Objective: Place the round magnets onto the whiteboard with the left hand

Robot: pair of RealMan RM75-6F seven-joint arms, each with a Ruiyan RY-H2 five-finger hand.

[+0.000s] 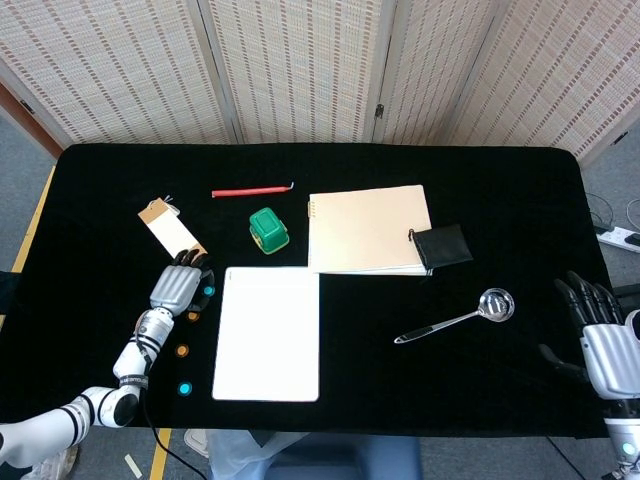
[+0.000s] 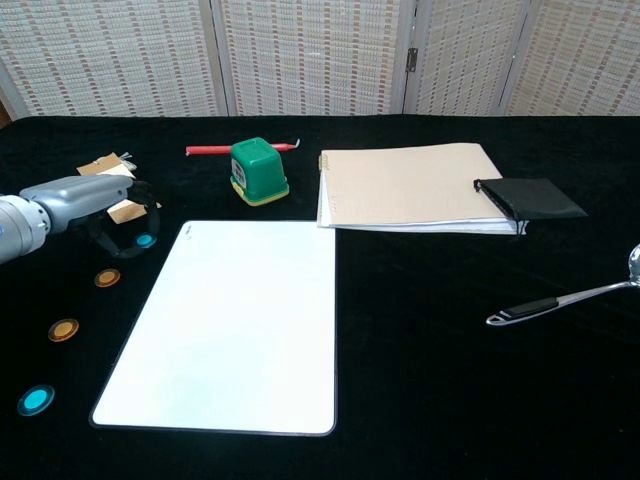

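Note:
The whiteboard lies flat on the black table, left of centre. My left hand is just off the board's upper left corner, its dark fingers curled around a teal round magnet, which it pinches. Two orange magnets and another teal magnet lie in a row left of the board. My right hand hovers at the table's right edge, fingers apart and holding nothing; the chest view does not show it.
A green box and a red pen sit behind the board. A tan notebook with a black pouch lies to the right, a metal spoon nearer the front. A paper tag lies just behind my left hand.

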